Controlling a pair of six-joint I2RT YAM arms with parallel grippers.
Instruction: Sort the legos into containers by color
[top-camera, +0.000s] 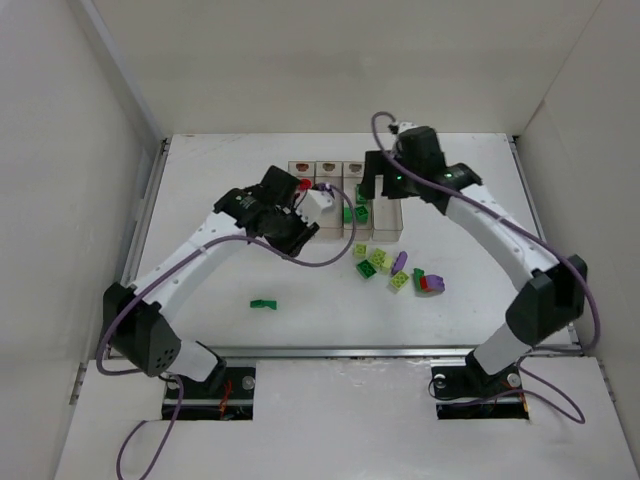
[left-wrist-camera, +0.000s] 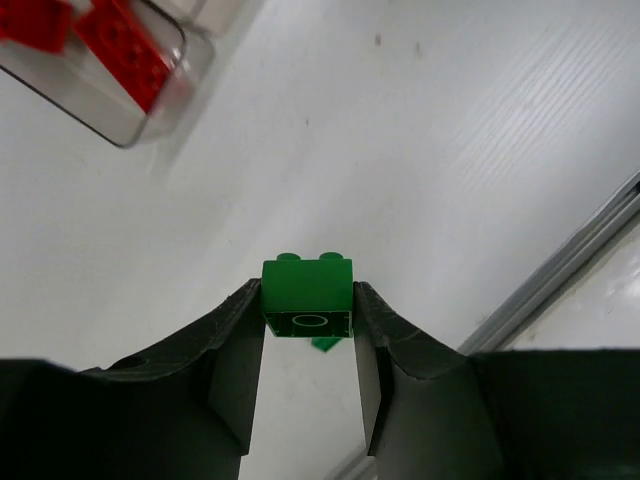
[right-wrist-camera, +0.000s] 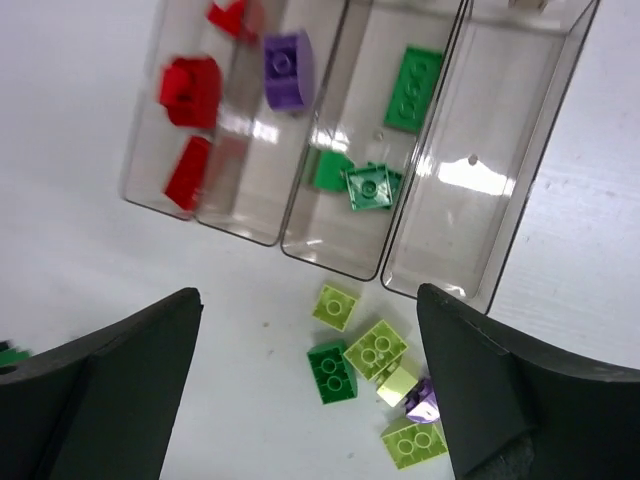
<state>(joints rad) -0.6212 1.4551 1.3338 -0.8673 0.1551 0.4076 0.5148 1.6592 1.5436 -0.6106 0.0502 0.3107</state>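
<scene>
My left gripper (left-wrist-camera: 307, 297) is shut on a dark green lego (left-wrist-camera: 307, 290), held off the table just in front of the containers (top-camera: 345, 190). In the top view it (top-camera: 293, 238) sits left of the row. My right gripper (right-wrist-camera: 308, 300) hangs open and empty over the containers, also seen from above (top-camera: 383, 188). Red legos (right-wrist-camera: 188, 92) fill the first bin, a purple one (right-wrist-camera: 287, 68) lies in the second, and green ones (right-wrist-camera: 370, 185) in the third. The fourth bin (right-wrist-camera: 500, 160) holds nothing.
Loose legos lie in a pile (top-camera: 395, 270) near the bins: yellow-green ones (right-wrist-camera: 376, 348), a dark green one (right-wrist-camera: 331, 371) and a purple one (right-wrist-camera: 422, 400). A single green lego (top-camera: 262, 304) lies apart at the near left. White walls enclose the table.
</scene>
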